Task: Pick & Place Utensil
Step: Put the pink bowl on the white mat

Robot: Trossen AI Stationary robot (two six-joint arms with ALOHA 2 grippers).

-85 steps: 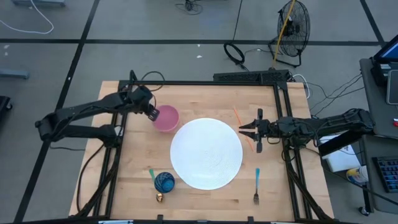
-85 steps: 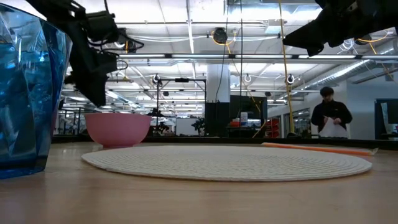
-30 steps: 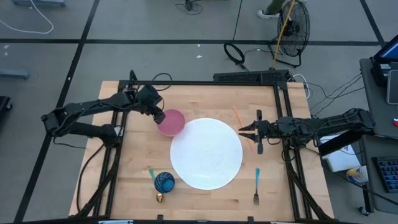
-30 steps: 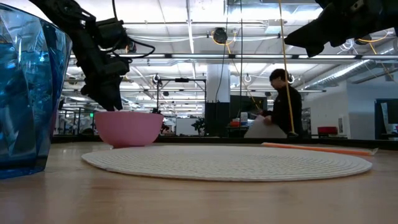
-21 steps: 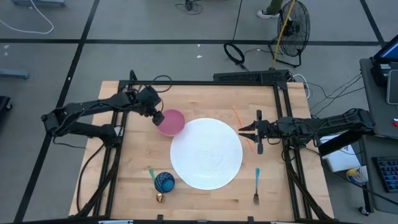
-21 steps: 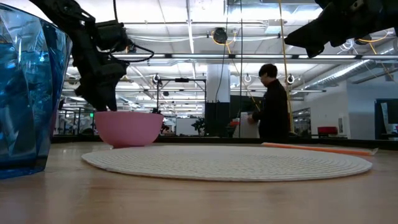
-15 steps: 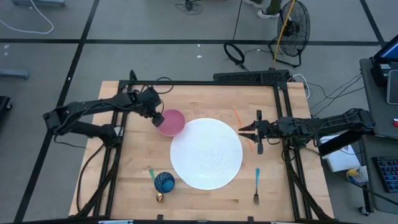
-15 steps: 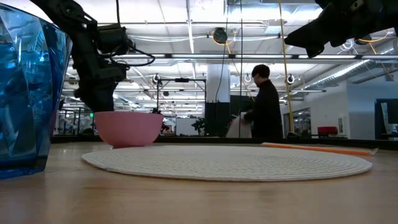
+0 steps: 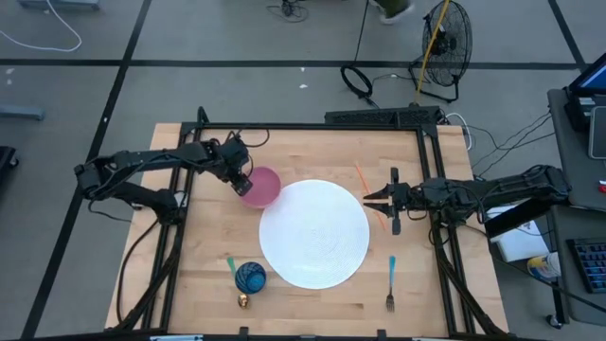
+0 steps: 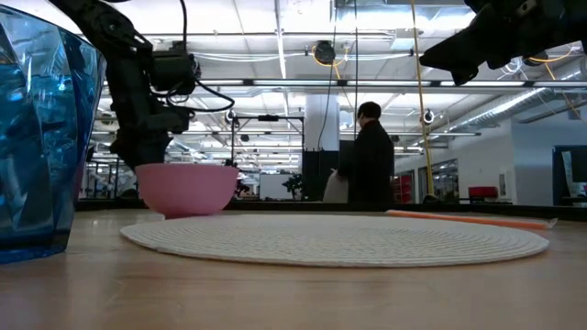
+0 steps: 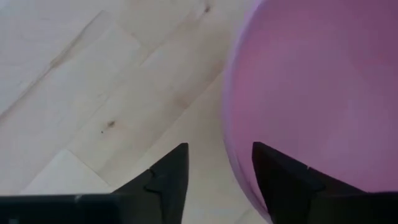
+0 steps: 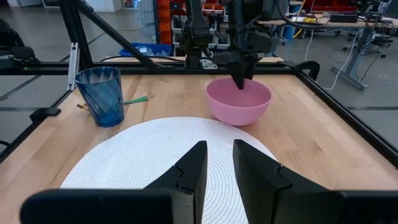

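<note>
The pink bowl (image 9: 262, 187) stands on its base at the far-left edge of the white round mat (image 9: 314, 233). My left gripper (image 9: 243, 182) hovers open over the bowl's left rim (image 11: 231, 155). One finger stands outside the rim and one inside, with no touch showing. A blue-handled fork (image 9: 390, 280) lies flat near the table's right near corner. A thin orange utensil (image 9: 363, 178) lies beyond the mat. My right gripper (image 9: 369, 197) waits open above the mat's right edge.
A blue cup (image 9: 250, 277) stands near the mat's near-left edge, with a green utensil (image 9: 230, 263) and a small gold object (image 9: 242, 300) beside it. A black frame (image 9: 312, 126) borders the table. A person (image 10: 367, 156) walks in the room behind.
My left gripper has come down a little toward the bowl's rim and its wrist has turned. The bowl has shifted a little to the right, toward the mat. In the room behind, a person has walked toward the left.
</note>
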